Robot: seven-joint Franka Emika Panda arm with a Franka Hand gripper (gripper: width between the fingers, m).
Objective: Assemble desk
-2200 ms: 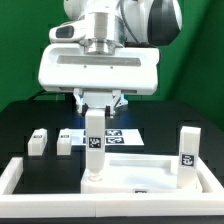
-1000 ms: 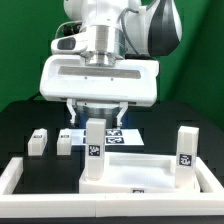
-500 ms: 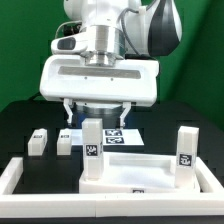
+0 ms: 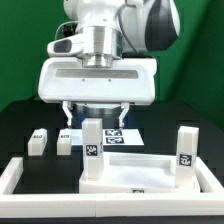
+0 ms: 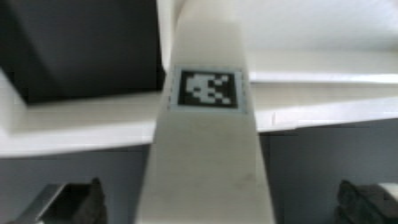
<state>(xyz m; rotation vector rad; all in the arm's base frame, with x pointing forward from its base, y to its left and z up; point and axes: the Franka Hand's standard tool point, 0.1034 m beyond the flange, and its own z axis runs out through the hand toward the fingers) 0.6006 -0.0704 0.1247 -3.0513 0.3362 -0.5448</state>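
Note:
The white tabletop (image 4: 140,172) lies flat at the front of the table. One white leg (image 4: 93,150) stands upright on the tabletop near the corner on the exterior view's left, its tag facing the camera. My gripper (image 4: 95,116) hangs open right above this leg, with its fingers apart on either side of the leg's top and not touching it. In the wrist view the leg (image 5: 205,130) fills the middle, with dark fingertips (image 5: 75,205) well clear at both sides. A second leg (image 4: 187,158) stands upright on the exterior view's right of the tabletop. Two more legs (image 4: 39,140) (image 4: 65,143) sit on the black table.
The low white border rail (image 4: 18,178) runs round the front and the exterior view's left of the tabletop. The marker board (image 4: 118,136) lies flat on the black table behind the standing leg. A green backdrop closes the back.
The jaws, which were tight around the top of the standing leg, have spread wide and let it go. The leg stays upright in place.

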